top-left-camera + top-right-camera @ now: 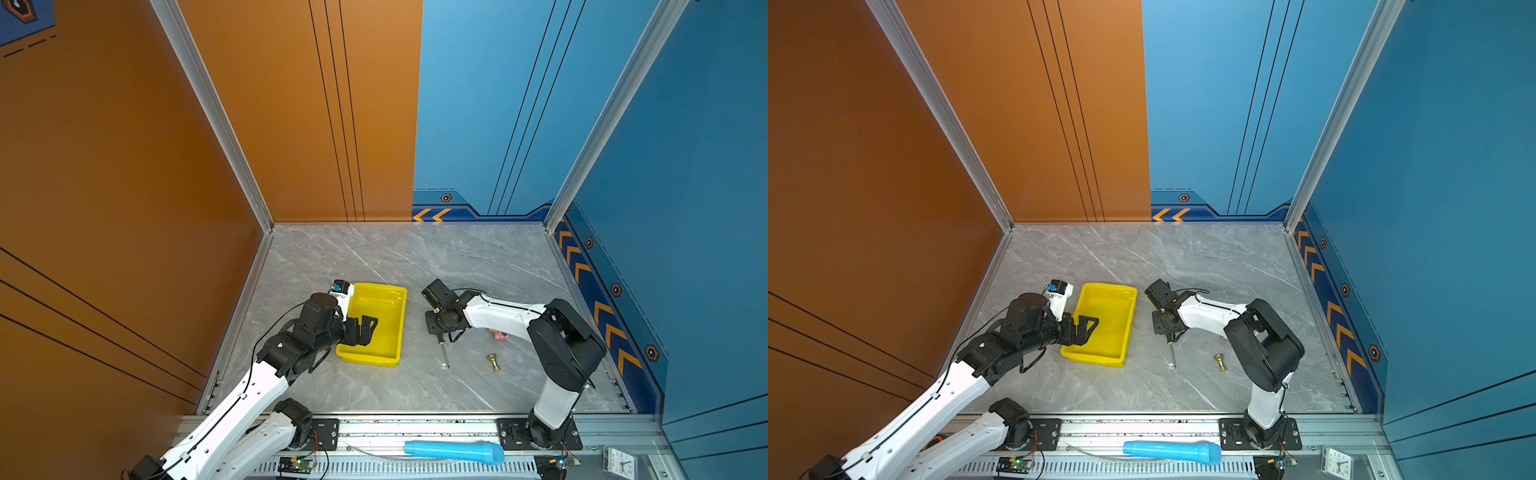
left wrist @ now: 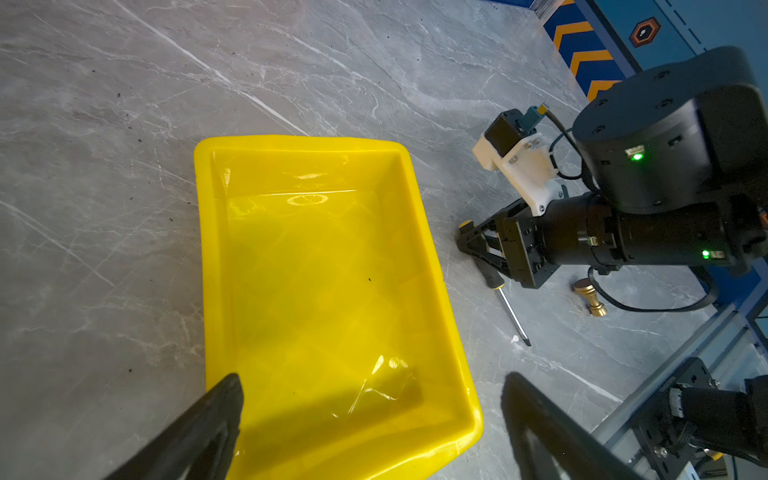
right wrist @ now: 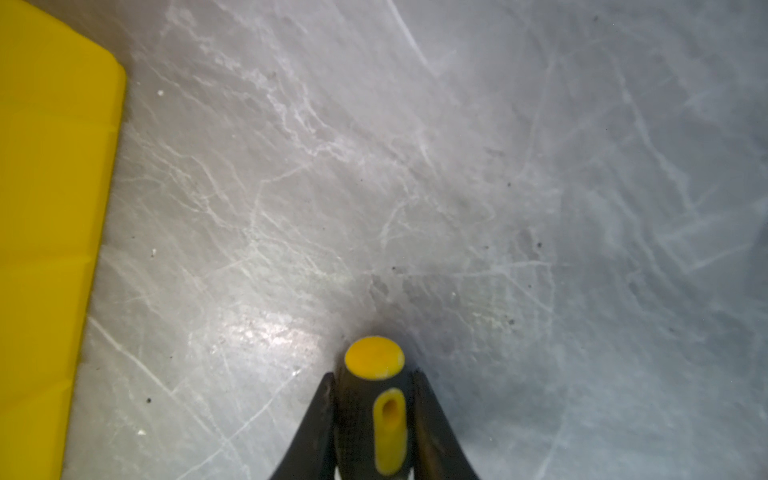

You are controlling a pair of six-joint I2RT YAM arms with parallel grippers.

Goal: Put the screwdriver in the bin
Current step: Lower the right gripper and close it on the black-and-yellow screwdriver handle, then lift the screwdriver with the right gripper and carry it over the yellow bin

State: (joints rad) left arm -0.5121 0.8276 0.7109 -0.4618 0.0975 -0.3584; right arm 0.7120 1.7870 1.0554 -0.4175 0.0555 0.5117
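Brass knob [image 1: 493,362] sits right of the screwdriver [image 1: 444,353], yellow bin [image 1: 402,328] left of it, with grey desk [image 1: 419,332] between. Screwdriver lies on the desk, handle clamped in the right arm's jaws, shaft pointing toward the near rail [image 1: 415,420]. Left arm's jaws gape over the bin.

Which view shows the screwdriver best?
The left wrist view: the screwdriver shows handle, shaft and tip, the right gripper closed on its handle. The right wrist view shows only the handle end; both top views show it small.
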